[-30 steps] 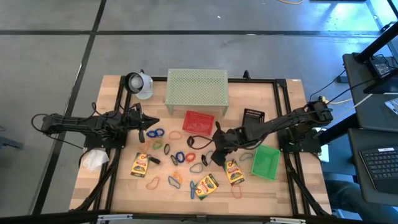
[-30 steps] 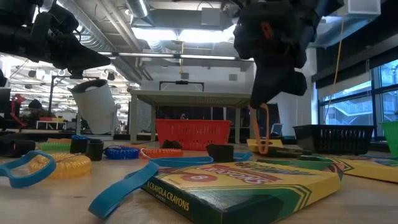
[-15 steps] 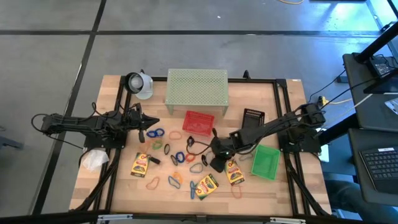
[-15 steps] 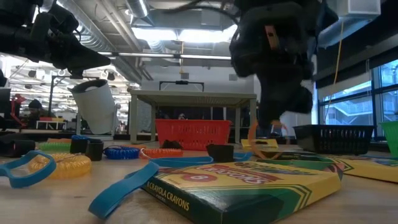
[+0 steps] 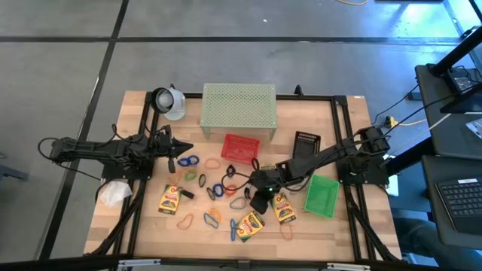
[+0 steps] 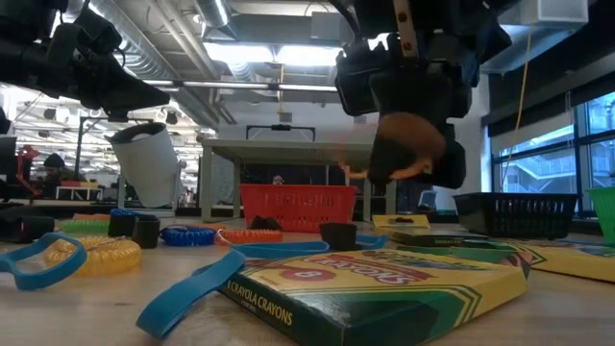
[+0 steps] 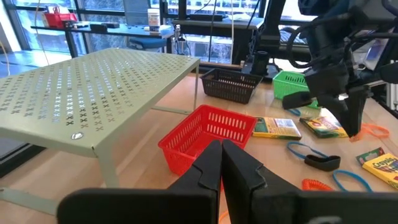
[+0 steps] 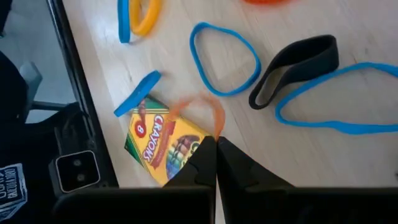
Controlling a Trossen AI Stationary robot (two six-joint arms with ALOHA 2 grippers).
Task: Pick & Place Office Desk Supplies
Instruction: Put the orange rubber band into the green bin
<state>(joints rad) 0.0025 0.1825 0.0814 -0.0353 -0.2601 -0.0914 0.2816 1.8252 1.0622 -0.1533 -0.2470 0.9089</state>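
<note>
Gripping an orange loop (image 8: 202, 111) in closed jaws, right gripper (image 5: 258, 188) hangs above a crayon box (image 8: 163, 142); left gripper (image 5: 183, 148) closed, empty, above counter (image 5: 316, 226)

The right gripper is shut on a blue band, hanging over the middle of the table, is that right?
Not quite. The right gripper is shut on an orange band, not a blue one, as the right wrist view shows. It does hang over the middle of the table.
</note>
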